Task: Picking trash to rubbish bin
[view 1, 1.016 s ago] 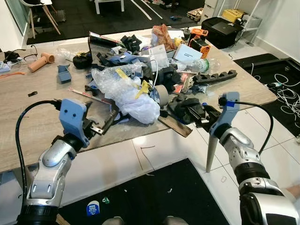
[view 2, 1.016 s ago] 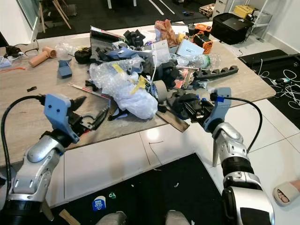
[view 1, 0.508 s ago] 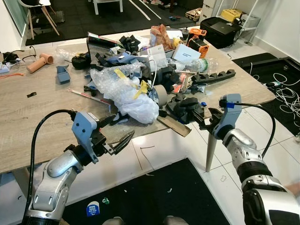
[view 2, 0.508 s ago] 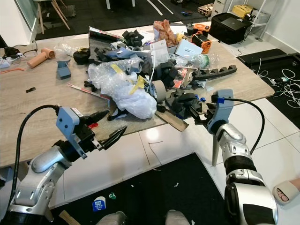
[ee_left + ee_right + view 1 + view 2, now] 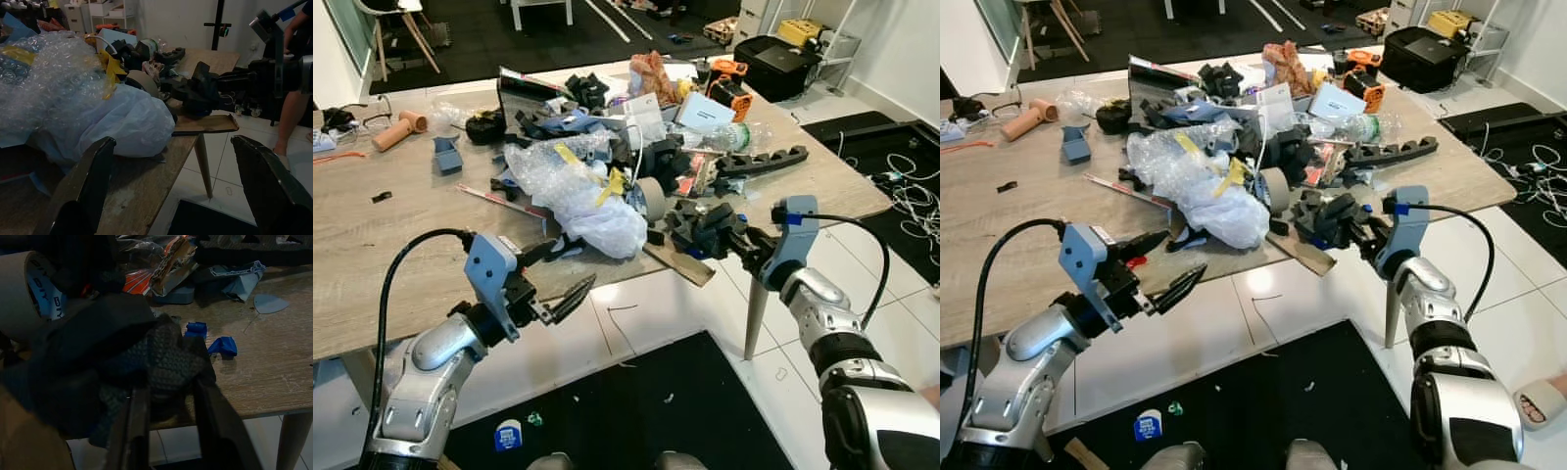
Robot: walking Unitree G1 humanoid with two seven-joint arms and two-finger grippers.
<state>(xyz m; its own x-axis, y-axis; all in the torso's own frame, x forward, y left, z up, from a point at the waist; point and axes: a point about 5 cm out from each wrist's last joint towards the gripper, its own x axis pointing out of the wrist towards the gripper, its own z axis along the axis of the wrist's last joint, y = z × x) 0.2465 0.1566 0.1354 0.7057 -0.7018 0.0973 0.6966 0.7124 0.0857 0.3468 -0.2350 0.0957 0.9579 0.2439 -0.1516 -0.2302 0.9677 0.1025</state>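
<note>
Our right gripper [image 5: 736, 240] sits at the front edge of the counter [image 5: 372, 255], its two fingers closed around a lump of black foam [image 5: 146, 357]. The right wrist view shows the dark, textured piece pinched between them. We judge this to be the trash being lifted, gripped low and from the front because it lies at the near rim of the heap, easiest to reach without disturbing the rest. It rests beside a strip of brown cardboard [image 5: 677, 264] that overhangs the edge, and just behind it stands a roll of tape [image 5: 651, 199].

Our left gripper [image 5: 555, 274] hovers off the counter's front edge with its fingers spread wide and nothing between them. It faces the pale plastic bag [image 5: 122, 122] and the bubble wrap [image 5: 543, 168] above it, seemingly ready for the next pick.

No rubbish bin appears, so we expect a carry once the foam comes free.
</note>
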